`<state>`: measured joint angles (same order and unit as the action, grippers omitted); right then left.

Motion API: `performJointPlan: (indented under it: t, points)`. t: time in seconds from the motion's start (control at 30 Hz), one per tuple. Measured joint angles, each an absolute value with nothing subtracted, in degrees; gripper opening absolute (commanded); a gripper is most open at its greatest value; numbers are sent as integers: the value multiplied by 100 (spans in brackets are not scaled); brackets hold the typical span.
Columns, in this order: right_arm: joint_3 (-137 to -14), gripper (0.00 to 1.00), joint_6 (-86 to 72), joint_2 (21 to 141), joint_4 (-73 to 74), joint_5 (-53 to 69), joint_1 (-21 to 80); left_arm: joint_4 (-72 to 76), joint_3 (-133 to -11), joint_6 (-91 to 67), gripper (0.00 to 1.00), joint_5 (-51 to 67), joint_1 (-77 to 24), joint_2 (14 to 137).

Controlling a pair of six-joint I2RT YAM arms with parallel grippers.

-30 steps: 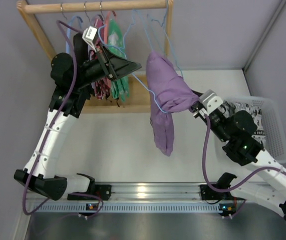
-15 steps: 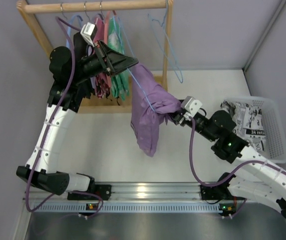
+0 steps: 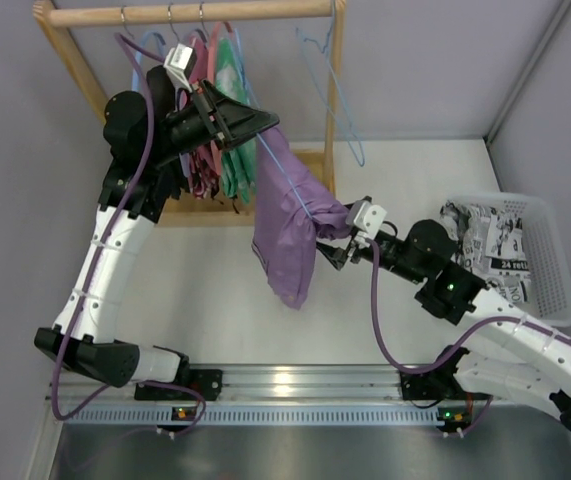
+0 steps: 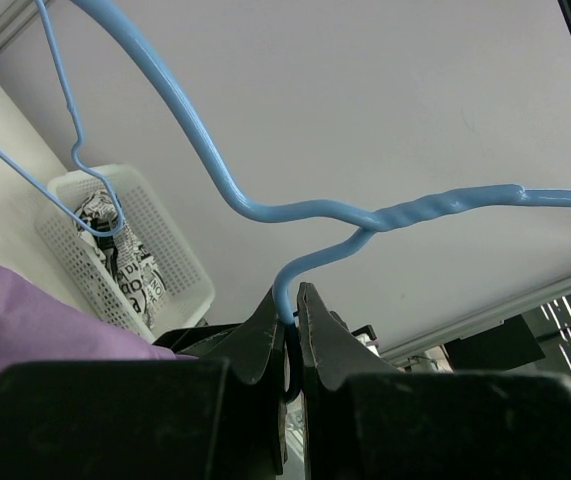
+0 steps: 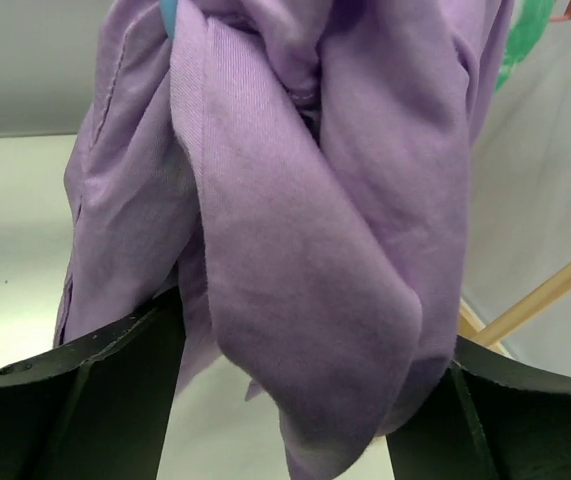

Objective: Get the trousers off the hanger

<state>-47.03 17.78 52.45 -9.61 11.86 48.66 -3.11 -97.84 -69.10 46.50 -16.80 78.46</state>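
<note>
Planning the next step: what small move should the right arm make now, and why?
Probably close the right gripper firmly and draw the trousers toward the right arm's base. Its fingers flank a bunched fold, though a firm pinch isn't clear, and the left gripper clamps the hanger by its neck, so the cloth could slide off the wire.

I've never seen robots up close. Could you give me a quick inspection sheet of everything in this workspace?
Surface: white table.
Job's things: lilac trousers draped over the light-blue wire hanger.
Clutter: white basket holding printed cloth; green garment and a spare wire hanger on the rack.
Grippers: left gripper shut on the hanger's neck; right gripper part open around a bunch of the trousers.
Cables: purple cables along both arms.
Surroundings: grey walls; metal rail at the near edge.
</note>
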Motion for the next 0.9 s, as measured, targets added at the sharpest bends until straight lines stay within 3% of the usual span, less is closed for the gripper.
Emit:
performJointPlan:
  t: [0.2,0.3,0.4,0.57,0.8,0.9]
  points:
    - [-4703,54,1839,5225,-976,932,4886,-309,-9784,-6908,0,4646,-1693,7852]
    - [-4700,53,1896,5127,-1055,685,4893,-309,-9784,-6910,0,4644,-1697,7852]
    - [-4698,60,1944,5063,-1273,370,4897,-307,-9784,-6910,0,4641,-1704,7852]
    - [-4698,61,1984,5133,-1568,-23,4897,-307,-9784,-6906,0,4609,-1754,7852]
    - [-4703,84,2126,5177,-1503,117,4897,-307,-9784,-6904,0,4602,-1772,7852]
    - [-4698,87,2296,5041,-1328,370,4897,-309,-9784,-6904,0,4604,-1774,7852]
